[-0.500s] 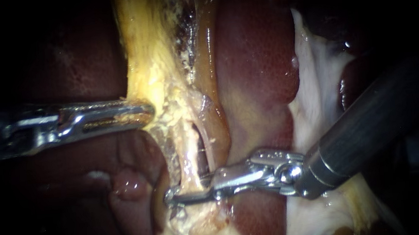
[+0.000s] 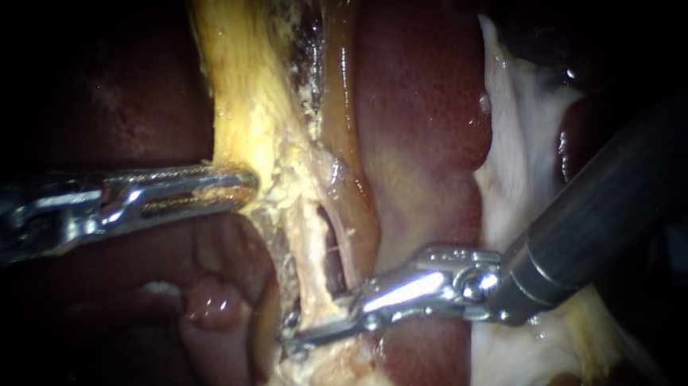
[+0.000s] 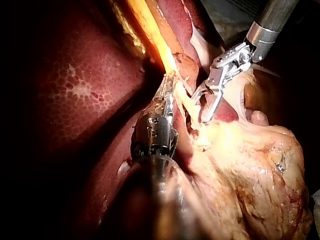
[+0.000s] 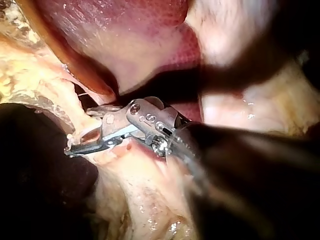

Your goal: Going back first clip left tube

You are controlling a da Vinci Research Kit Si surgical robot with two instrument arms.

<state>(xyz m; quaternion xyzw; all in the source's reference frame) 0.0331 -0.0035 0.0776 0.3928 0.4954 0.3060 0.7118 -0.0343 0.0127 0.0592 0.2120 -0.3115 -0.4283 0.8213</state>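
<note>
The pale left tube (image 2: 310, 259) runs down from the yellow gallbladder tissue (image 2: 242, 87), with the browner right tube (image 2: 357, 216) beside it and a dark slit between them. My right instrument (image 2: 293, 336) comes in from the right. Its thin jaws straddle the left tube low down, and the left wrist view shows a gap between them on this right instrument (image 3: 205, 112). I cannot tell a clip apart from the metal jaws. My left instrument (image 2: 246, 185) is shut on the yellow tissue at the top of the tubes and holds it taut.
Dark red liver (image 2: 419, 117) lies behind and right of the tubes. White fatty tissue (image 2: 517, 150) sits under the right shaft. A pink lump (image 2: 211, 301) lies left of the tube's base. In the right wrist view fatty tissue (image 4: 140, 200) lies under the jaws.
My right instrument's jaws have slid slightly to the right and tilted tip-down along the left tube. The left instrument and the held tissue have edged a little right.
</note>
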